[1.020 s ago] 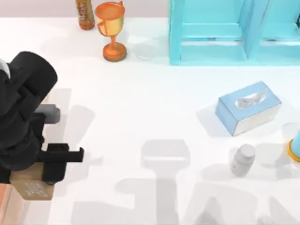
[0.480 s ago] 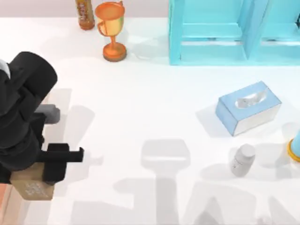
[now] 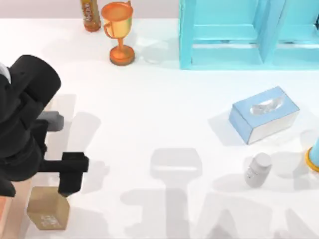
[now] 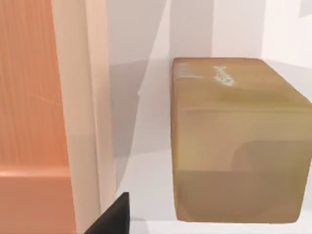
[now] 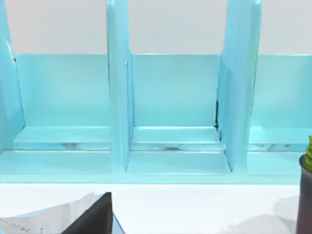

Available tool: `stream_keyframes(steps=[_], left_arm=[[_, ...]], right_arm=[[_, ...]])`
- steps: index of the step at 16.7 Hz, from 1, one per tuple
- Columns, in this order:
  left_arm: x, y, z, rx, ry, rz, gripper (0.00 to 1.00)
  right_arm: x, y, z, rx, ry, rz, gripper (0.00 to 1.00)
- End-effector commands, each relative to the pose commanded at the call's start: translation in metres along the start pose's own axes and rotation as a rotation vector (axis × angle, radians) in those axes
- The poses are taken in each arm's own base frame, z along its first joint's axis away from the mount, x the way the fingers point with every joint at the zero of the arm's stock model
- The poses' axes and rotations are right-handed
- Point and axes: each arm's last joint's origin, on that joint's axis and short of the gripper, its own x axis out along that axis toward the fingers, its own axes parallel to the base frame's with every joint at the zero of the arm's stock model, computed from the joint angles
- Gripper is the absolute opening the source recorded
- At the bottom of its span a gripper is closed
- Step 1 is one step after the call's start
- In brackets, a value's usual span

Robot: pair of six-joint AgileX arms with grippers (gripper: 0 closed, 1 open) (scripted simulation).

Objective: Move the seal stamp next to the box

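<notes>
The seal stamp point(image 3: 48, 214), a tan-brown wooden block with white carved characters on its upper face, stands free on the table near the front left corner. In the left wrist view the stamp point(image 4: 234, 141) sits just beside the box's pale rim point(image 4: 80, 122), with a narrow strip of table between them. The box point(image 3: 5, 211) shows as an orange-brown sliver at the top view's left edge. My left gripper point(image 3: 54, 187) hovers just above and behind the stamp, open and holding nothing; one dark fingertip point(image 4: 114, 219) shows in the wrist view. My right arm is parked facing the blue shelf point(image 5: 170, 112).
An orange trophy point(image 3: 119, 32) and a brown bottle point(image 3: 89, 15) stand at the back left. A light-blue shelf unit point(image 3: 239, 35) fills the back right. A light-blue tissue box point(image 3: 264, 114) and a small white pill bottle point(image 3: 258, 169) lie on the right.
My left gripper has let go of the stamp and drawn up and away. The stamp now stands uncovered on the table beside the box.
</notes>
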Motion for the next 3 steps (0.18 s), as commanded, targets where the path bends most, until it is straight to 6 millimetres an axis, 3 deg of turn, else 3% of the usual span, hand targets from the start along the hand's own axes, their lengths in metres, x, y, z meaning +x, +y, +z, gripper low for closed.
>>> stream_keyframes(steps=[3], left_arm=[[0.0,0.0,0.0,0.0,0.0,0.0,1.0]], right_arm=[[0.0,0.0,0.0,0.0,0.0,0.0,1.0]])
